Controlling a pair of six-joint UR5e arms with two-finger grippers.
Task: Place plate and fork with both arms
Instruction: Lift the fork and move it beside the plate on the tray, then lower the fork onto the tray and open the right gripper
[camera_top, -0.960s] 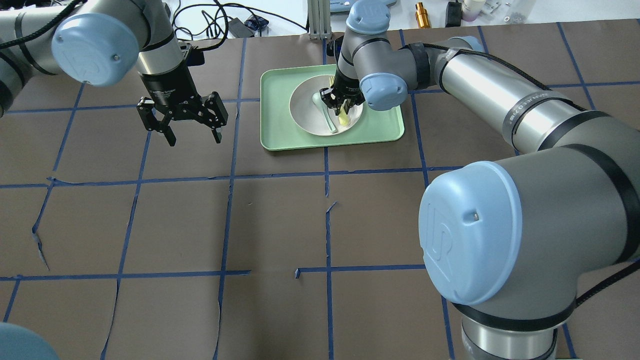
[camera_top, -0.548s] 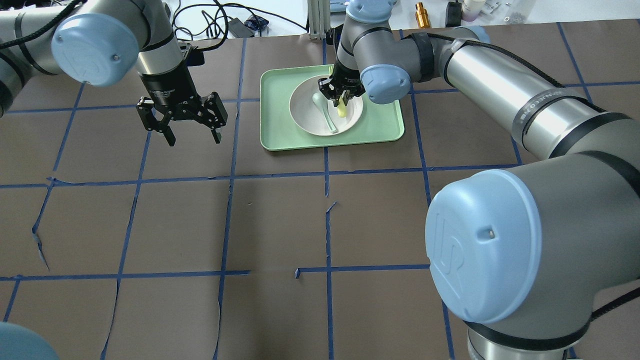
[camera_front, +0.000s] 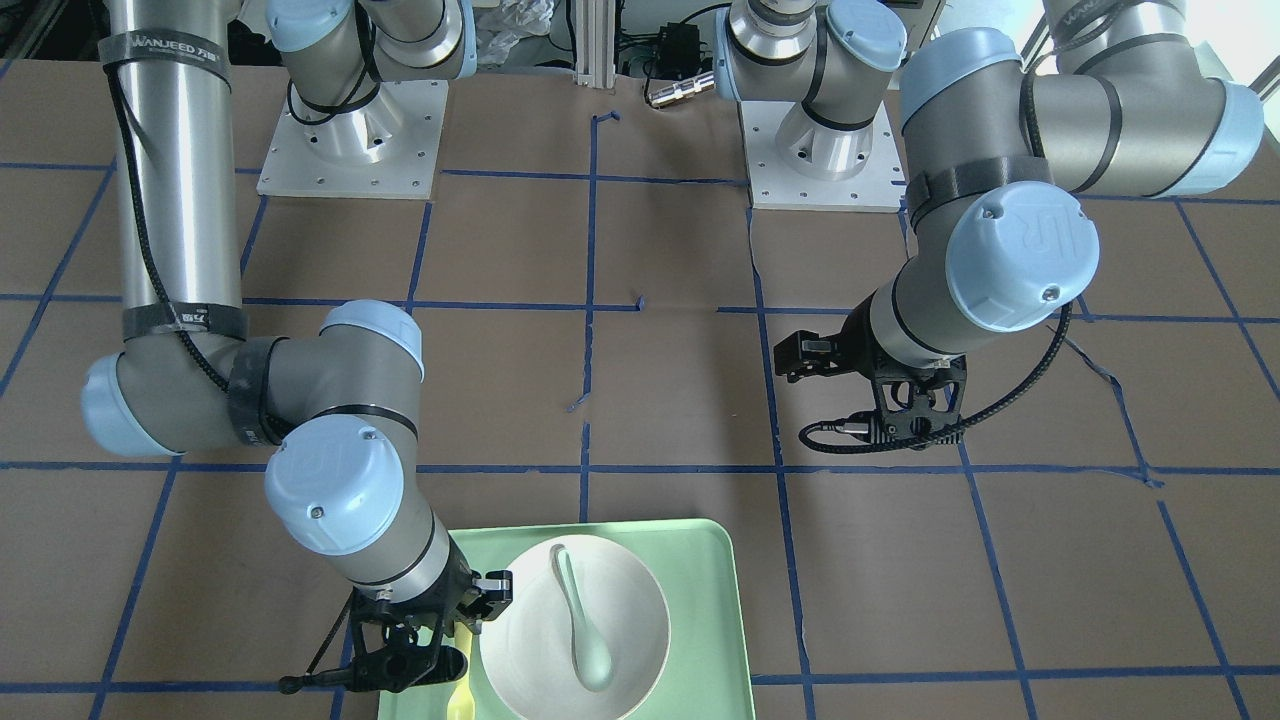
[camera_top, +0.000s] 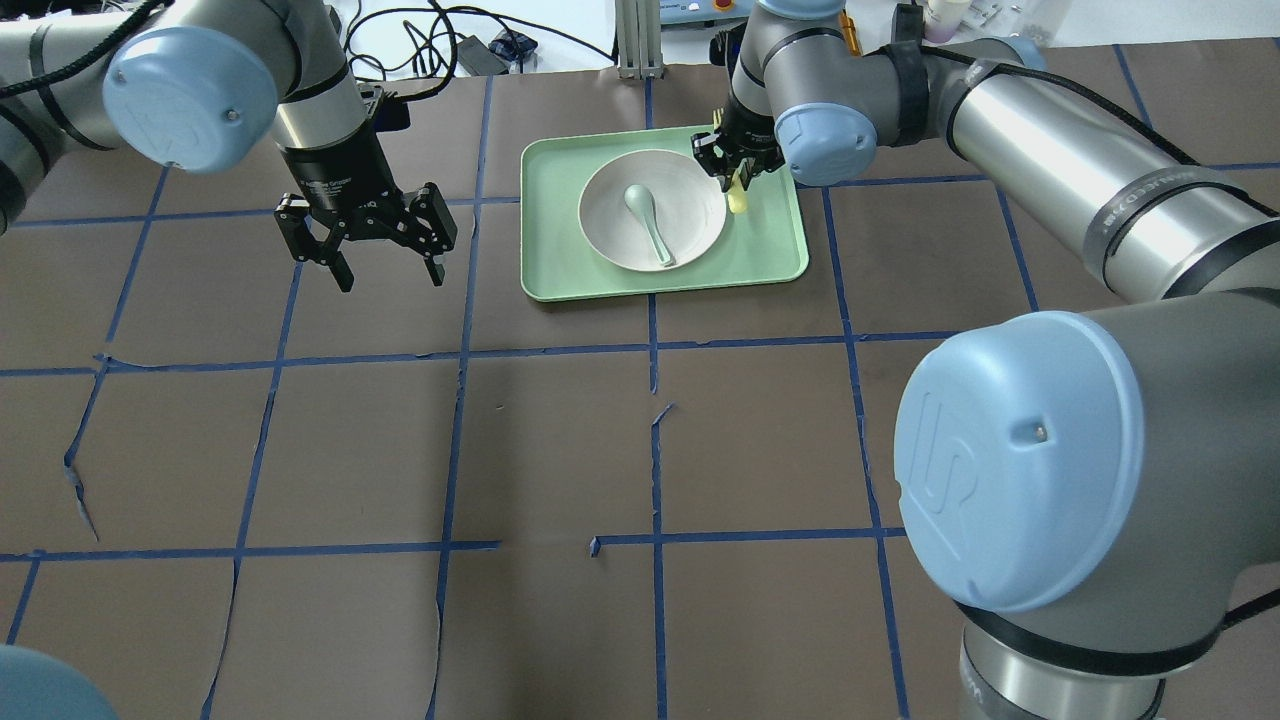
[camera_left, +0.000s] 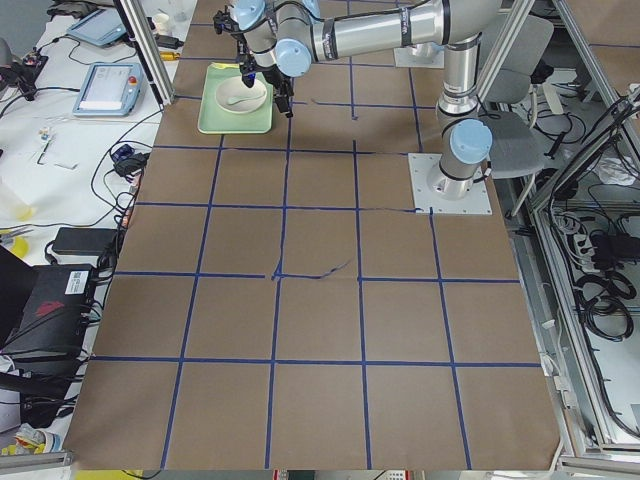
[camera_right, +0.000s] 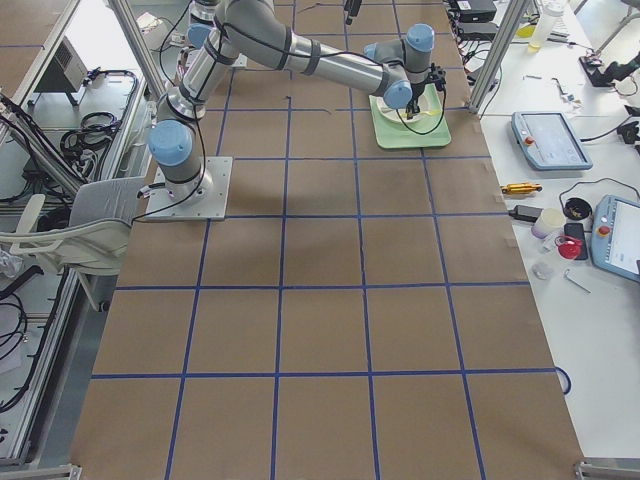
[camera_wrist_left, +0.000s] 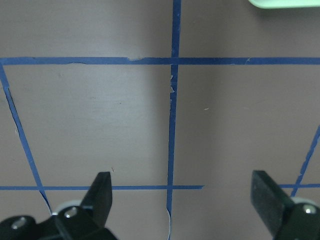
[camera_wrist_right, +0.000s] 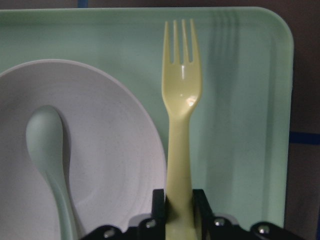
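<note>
The off-white plate (camera_top: 690, 205) sits in the mint-green tray (camera_top: 770, 250) with a grey-green spoon (camera_top: 648, 218) lying in it. My right gripper (camera_top: 735, 170) is shut on the handle of the pale-yellow fork (camera_top: 738, 200) and holds it over the tray, just beside the plate's right rim. In the right wrist view the fork (camera_wrist_right: 181, 100) points its tines at the tray's far edge, with the plate (camera_wrist_right: 115, 165) to its left. My left gripper (camera_top: 388, 265) is open and empty over bare table left of the tray, and its fingers (camera_wrist_left: 102, 192) stand wide apart.
The table is brown paper with a blue tape grid. Cables, a gold cylinder (camera_top: 845, 30) and small gear lie beyond the far edge. The front view shows the tray (camera_front: 700, 600), plate (camera_front: 630, 610) and spoon (camera_front: 580, 620) near its bottom edge.
My right gripper has carried the fork from over the plate's middle to the right and farther back, past the plate's rim. The left arm has not moved.
</note>
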